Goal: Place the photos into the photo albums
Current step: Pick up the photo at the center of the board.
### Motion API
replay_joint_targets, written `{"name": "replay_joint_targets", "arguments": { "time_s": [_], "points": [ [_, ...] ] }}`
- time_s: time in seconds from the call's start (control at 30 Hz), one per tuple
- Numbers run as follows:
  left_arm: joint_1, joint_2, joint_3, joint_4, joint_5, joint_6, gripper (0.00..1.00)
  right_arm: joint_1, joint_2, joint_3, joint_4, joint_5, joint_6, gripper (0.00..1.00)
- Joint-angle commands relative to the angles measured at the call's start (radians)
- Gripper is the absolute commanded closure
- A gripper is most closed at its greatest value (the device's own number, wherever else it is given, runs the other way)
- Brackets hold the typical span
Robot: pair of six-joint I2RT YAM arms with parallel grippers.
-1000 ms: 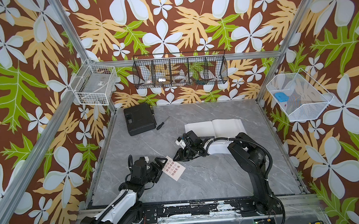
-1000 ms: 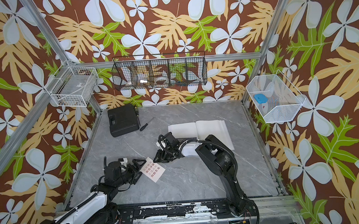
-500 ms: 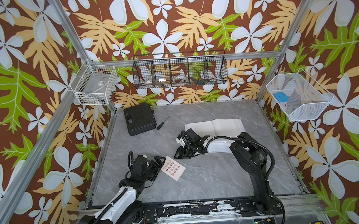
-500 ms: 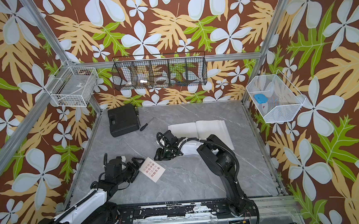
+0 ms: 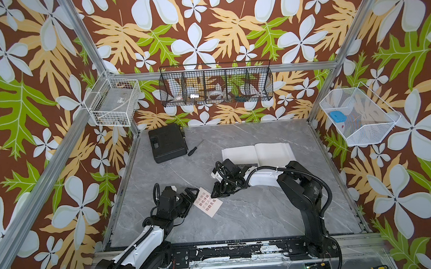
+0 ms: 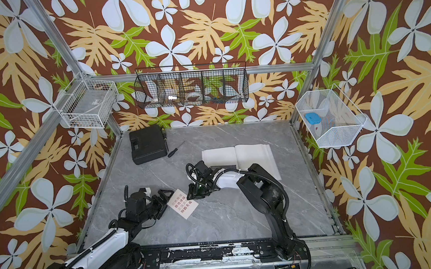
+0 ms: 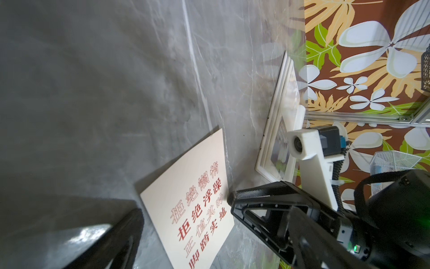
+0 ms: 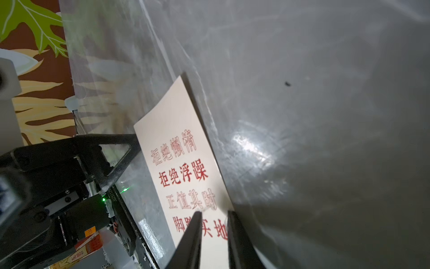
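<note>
Cream rectangular card, veined grey tabletop

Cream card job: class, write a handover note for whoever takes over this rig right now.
Left gripper: jaws wide open, beside the cream card with red Chinese text on the grey marble tabletop.
Right gripper: jaws nearly shut at the card's edge; grip unclear.
Large white album lies open farther back; a dark card seems already on it.
Left to do: this card into the album.
</note>
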Motion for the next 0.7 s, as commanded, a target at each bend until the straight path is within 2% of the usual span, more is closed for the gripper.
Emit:
{"name": "replay_joint_targets", "arguments": {
  "time_s": [0.0, 0.17, 0.33, 0.47, 0.67],
  "points": [
    [-0.001, 0.009, -0.009, -0.262, -0.054, 0.029, 0.0, 0.002, 0.022, -0.009, -0.02, 0.033, -0.004, 0.76],
    [-0.001, 0.04, -0.01, -0.263, -0.063, 0.061, 0.0, 0.001, 0.03, -0.004, -0.036, 0.054, -0.016, 0.76],
    [-0.001, 0.094, -0.015, -0.183, -0.051, 0.064, 0.0, 0.002, 0.036, -0.011, -0.032, 0.057, -0.017, 0.77],
    [-0.001, 0.128, -0.025, -0.081, 0.001, 0.059, 0.0, 0.002, 0.045, -0.01, -0.033, 0.058, -0.015, 0.78],
    [0.0, 0.079, -0.057, 0.016, 0.051, 0.04, 0.03, 0.001, 0.059, 0.003, -0.037, 0.061, -0.01, 0.79]
  ]
}}
